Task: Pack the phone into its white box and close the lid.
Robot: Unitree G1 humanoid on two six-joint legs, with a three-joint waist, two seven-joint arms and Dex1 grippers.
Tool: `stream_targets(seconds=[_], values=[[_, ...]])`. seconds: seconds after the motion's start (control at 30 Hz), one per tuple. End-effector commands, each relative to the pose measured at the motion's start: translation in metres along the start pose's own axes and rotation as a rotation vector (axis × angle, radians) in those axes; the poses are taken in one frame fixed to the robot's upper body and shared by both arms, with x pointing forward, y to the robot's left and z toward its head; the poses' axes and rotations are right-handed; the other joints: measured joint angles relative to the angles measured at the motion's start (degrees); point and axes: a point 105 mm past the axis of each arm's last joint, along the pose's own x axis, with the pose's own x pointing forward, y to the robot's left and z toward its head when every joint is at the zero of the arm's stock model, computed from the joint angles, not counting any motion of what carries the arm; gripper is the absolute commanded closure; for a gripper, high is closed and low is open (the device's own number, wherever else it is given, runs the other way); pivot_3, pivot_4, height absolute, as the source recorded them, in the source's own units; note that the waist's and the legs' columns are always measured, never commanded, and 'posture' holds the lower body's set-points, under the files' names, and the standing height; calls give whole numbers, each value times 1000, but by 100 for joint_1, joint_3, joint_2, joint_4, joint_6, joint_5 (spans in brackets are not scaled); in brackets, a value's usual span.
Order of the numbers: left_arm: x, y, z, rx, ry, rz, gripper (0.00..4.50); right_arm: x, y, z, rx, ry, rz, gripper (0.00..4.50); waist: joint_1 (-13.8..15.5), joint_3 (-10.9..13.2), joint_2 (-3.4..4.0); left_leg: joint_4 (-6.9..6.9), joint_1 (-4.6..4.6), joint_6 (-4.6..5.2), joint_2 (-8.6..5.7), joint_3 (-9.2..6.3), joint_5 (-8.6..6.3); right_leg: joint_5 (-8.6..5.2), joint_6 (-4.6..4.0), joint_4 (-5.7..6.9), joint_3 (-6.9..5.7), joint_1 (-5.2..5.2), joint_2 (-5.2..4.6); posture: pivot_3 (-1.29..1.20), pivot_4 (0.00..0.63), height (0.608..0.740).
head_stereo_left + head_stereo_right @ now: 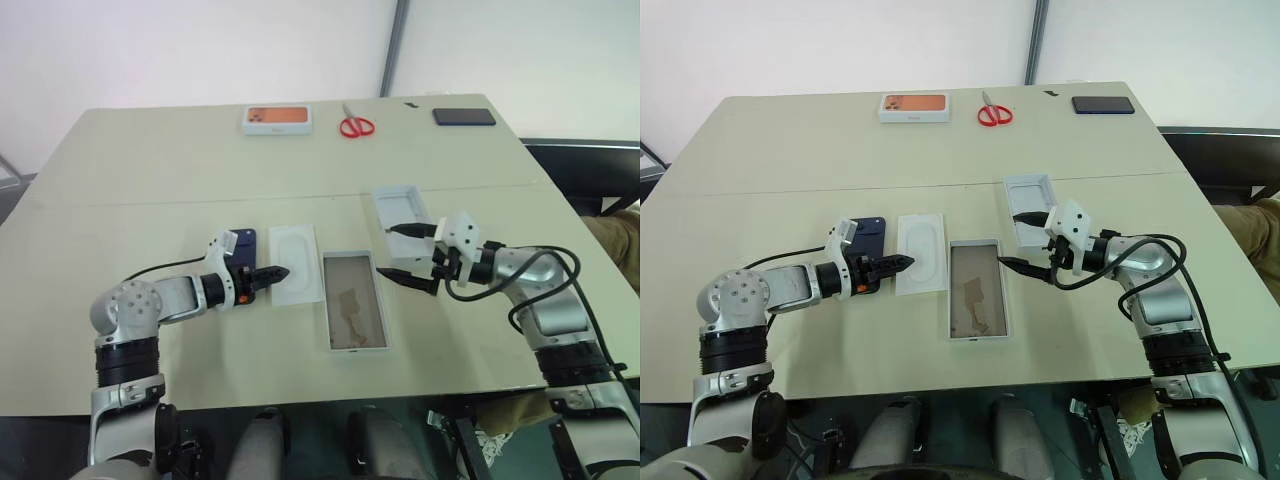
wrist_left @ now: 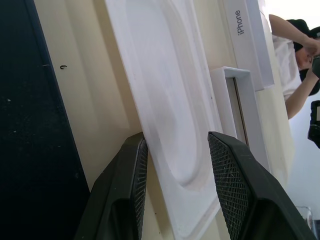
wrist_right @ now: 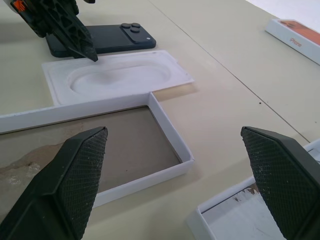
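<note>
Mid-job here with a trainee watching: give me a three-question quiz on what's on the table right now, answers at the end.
1. True or false: the phone already lies inside the white box.
2. Which thing do the left gripper's jaws straddle: A) the phone, B) the white insert, C) the scissors?
3. Fill in: the lid lies open side ____.

Key
1. False. The phone lies on the table to the left of the insert, and the box holds no phone.
2. B. The jaws sit either side of the insert's edge.
3. Up. The right gripper hangs over it, jaws wide apart.
</note>
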Motion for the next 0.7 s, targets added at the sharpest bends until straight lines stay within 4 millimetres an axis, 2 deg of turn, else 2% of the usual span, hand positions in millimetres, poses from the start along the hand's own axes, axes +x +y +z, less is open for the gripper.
stream_targets(seconds=[0.03,0.1,0.17,0.2,0.5,0.6,0.7], values=[[-5,16,-7,-25,22,75,2749,1,0,15,-56,-42,-2,0,0,0,0,0,0,0,0,0,0,0,0,0,0,0,0,0,150,740],[-4,16,-7,-25,23,77,3372,1,0,15,-56,-42,-2,0,1,0,0,-1,0,0,0,0,0,0,0,-1,0,-1,0,0,150,740],[-4,16,-5,-28,22,75,4288,1,1,14,-54,-41,-1,0,14,-2,3,-2,0,0,0,0,0,0,0,-3,-1,0,0,0,150,740],[-4,17,-4,-33,20,80,4400,1,2,14,-54,-41,-1,0,14,-2,4,-2,0,0,0,0,0,0,0,-4,-1,2,-1,0,150,740],[-10,23,5,-76,-10,83,4400,-3,3,13,-47,-39,-2,0,-2,-2,4,-6,1,0,0,0,0,0,0,-6,-1,0,0,0,150,740],[-14,18,17,-106,-54,42,4400,0,15,26,16,-96,54,0,-3,-2,4,-7,1,0,0,0,0,0,0,-6,0,-1,0,0,150,740],[-17,12,22,-104,-64,8,4400,2,39,35,102,-124,173,0,9,-1,2,-9,-1,0,0,-3,0,-1,1,-7,-1,-2,0,0,150,740]])
